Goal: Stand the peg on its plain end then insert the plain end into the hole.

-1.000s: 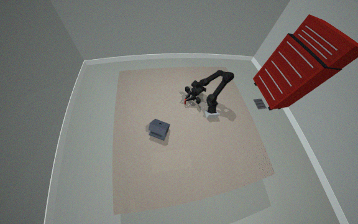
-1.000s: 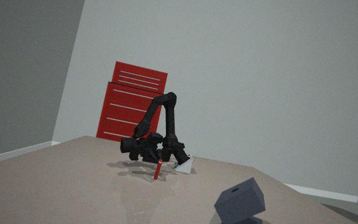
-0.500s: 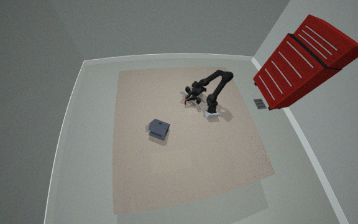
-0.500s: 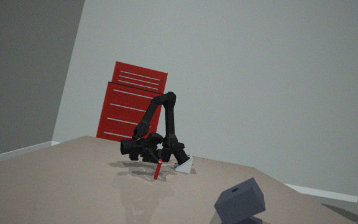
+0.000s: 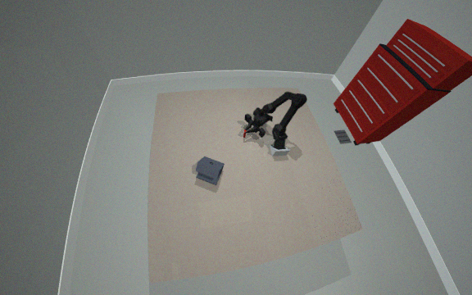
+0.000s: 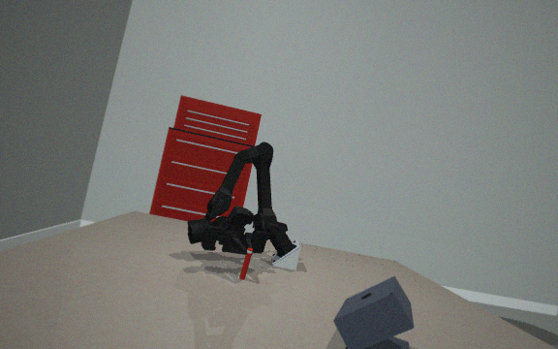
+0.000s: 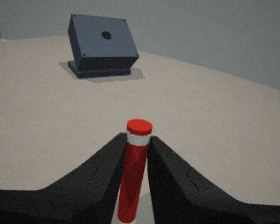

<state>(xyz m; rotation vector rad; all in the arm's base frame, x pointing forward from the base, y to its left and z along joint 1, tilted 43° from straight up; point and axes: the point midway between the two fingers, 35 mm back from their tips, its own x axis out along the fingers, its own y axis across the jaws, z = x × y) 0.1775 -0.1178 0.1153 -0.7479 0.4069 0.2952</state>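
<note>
A black robotic end effector (image 5: pixel 246 130) (image 6: pixel 249 242) (image 7: pixel 138 141) grips one slim red cylindrical peg (image 5: pixel 244 133) (image 6: pixel 246 265) (image 7: pixel 134 175) near its single white band, between two dark, angular fingers, banded end up. Near the peg on the matte, tan surface (image 5: pixel 203 221) (image 6: pixel 114 281) (image 7: pixel 41 110), but well apart from it, sits one slate-blue block (image 5: pixel 209 168) (image 6: pixel 381 312) (image 7: pixel 103 42), its smooth sloped face pierced by one round, dark hole (image 5: pixel 211 163) (image 6: pixel 366 296) (image 7: pixel 106 35).

Arm (image 5: pixel 291 108) (image 6: pixel 263 179): matt black throughout, slim straight links, bulky rounded joints. Fingers: black, broad toward the rear, tapering to narrow blunt tips; a thin curved line marks each one's flank. Behind the fingers, at the arm's far end: pale grey-white base (image 5: pixel 274 152) (image 6: pixel 289 264), wedge-like in outline. Finer details too small to read.
</note>
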